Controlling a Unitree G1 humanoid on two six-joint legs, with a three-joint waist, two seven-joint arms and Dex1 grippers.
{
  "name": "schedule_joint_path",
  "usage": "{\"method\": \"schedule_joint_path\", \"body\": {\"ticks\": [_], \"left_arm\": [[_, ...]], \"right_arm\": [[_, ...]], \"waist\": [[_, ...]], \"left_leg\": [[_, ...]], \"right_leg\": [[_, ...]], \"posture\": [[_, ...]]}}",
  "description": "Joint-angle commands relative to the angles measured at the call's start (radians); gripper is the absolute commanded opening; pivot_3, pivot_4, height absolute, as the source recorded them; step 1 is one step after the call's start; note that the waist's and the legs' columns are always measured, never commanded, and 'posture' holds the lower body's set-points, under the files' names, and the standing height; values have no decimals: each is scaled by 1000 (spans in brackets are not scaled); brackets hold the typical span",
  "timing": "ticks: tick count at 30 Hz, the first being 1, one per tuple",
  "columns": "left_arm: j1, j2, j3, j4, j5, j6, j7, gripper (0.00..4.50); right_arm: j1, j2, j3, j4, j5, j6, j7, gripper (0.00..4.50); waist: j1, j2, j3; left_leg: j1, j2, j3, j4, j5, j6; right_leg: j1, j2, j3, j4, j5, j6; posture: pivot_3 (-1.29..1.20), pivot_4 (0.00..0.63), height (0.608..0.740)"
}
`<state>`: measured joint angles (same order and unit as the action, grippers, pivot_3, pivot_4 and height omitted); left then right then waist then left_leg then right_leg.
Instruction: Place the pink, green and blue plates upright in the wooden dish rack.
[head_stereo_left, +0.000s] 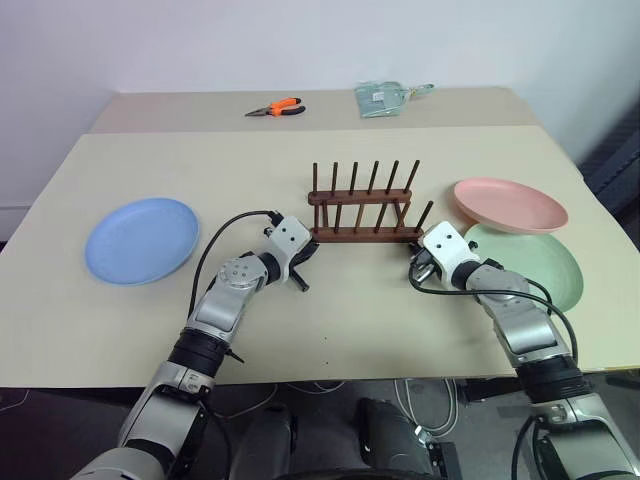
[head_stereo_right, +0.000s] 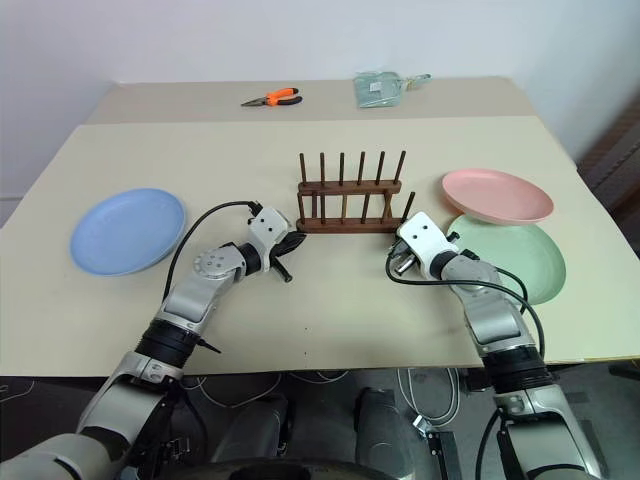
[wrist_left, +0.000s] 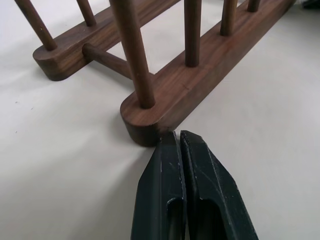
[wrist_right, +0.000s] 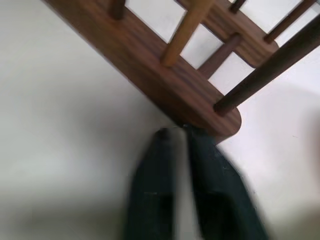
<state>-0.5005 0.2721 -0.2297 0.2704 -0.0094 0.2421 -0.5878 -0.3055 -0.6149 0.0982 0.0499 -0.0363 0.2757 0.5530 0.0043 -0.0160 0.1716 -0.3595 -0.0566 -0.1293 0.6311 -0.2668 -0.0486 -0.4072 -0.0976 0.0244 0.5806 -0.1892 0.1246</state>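
My left tool (wrist_left: 180, 137), fingers pressed together, noses the rack (head_stereo_left: 362, 205) at centre frame; my right tool (wrist_right: 181, 134), slightly parted, meets its other end. Uneven pushing could skew it. Blue plate (head_stereo_left: 141, 239) left, pink plate (head_stereo_left: 510, 204) and green plate (head_stereo_left: 545, 262) right.

Wooden dish rack (head_stereo_left: 362, 212) sits mid-worktop (head_stereo_left: 330, 320), hemmed at both near corners: left end effector (wrist_left: 179, 137) pinched tight at one end, right end effector (wrist_right: 176, 134) at the other. Open worktop in front between the arms. Behind, pliers (head_stereo_left: 276, 108) lie well clear.
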Motion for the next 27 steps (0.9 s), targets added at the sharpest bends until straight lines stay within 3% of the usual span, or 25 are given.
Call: {"method": "schedule_joint_path", "body": {"ticks": [1, 3, 6, 10, 15, 18, 20, 22, 23, 26, 27], "left_arm": [[36, 32, -2, -80, -10, -21, -52, 31], [58, 41, 4, -139, -48, -18, -97, 31], [87, 35, 16, -223, -113, 7, -152, 31], [100, 17, 3, -270, -150, 27, -187, 31], [98, -14, 16, -303, -176, 50, -174, 31], [104, -10, 27, -320, -176, 60, -164, 31], [113, 0, 33, -330, -179, 65, -162, 31], [129, 14, 44, -344, -188, 71, -161, 31], [137, 20, 47, -351, -191, 71, -162, 31], [147, 31, 53, -363, -196, 71, -161, 31], [145, 32, 61, -361, -202, 74, -158, 31]], "right_arm": [[40, -110, -105, -192, 26, -17, 67, 2170], [56, -176, -165, -241, 19, -7, 78, 3159], [70, -283, -199, -208, -59, -48, 67, 3159], [64, -359, -150, -52, -173, -156, 27, 3159], [-52, -346, -42, 251, -329, -315, -117, 3159], [-77, -333, -13, 311, -361, -376, -160, 2288], [-84, -326, -15, 321, -366, -394, -181, 1403], [-83, -327, -32, 294, -369, -413, -206, 245], [-77, -329, -51, 261, -365, -423, -222, 24], [-61, -316, -122, 143, -291, -402, -206, 24], [-62, -288, -168, 72, -204, -362, -173, 24]], "waist": [[0, 0, 0], [0, 1, 0], [0, 0, 1], [1, 0, 0], [-2, 1, 1], [-9, 1, 1], [-15, 1, 1], [-18, 1, 1], [-20, 2, 1], [-18, 2, 2], [-17, 2, 2]], "left_leg": [[0, 0, 0, 0, 0, 0], [0, 0, 0, 0, 0, 0], [0, 0, 0, 0, 0, 0], [0, 0, 0, 0, 0, 0], [0, 0, 2, 0, 0, 0], [1, 1, 2, -1, 0, 0], [1, 1, 2, -1, 0, 0], [1, 0, 2, -1, 0, 0], [1, 0, 2, -1, 0, 0], [1, 1, 3, -1, 0, 0], [1, 0, 3, -1, 0, 0]], "right_leg": [[0, 0, 0, 0, 0, 0], [0, 0, 0, 0, 0, 0], [0, 0, 0, 0, -1, 0], [1, 0, 0, -1, -4, 1], [0, 0, 1, -1, -3, -1], [0, 0, 1, -1, -2, -3], [0, 0, 1, -1, -2, -3], [0, 0, 1, -1, -2, -3], [0, 0, 2, -1, -2, -3], [0, 0, 2, -1, -2, -3], [0, 0, 2, -1, -2, -3]], "posture": [[0, 150, 740], [0, 150, 740], [0, 150, 740], [0, 150, 740], [0, 150, 740], [0, 150, 740], [0, 150, 740], [0, 150, 740], [0, 150, 740], [0, 150, 740], [0, 150, 740]]}}
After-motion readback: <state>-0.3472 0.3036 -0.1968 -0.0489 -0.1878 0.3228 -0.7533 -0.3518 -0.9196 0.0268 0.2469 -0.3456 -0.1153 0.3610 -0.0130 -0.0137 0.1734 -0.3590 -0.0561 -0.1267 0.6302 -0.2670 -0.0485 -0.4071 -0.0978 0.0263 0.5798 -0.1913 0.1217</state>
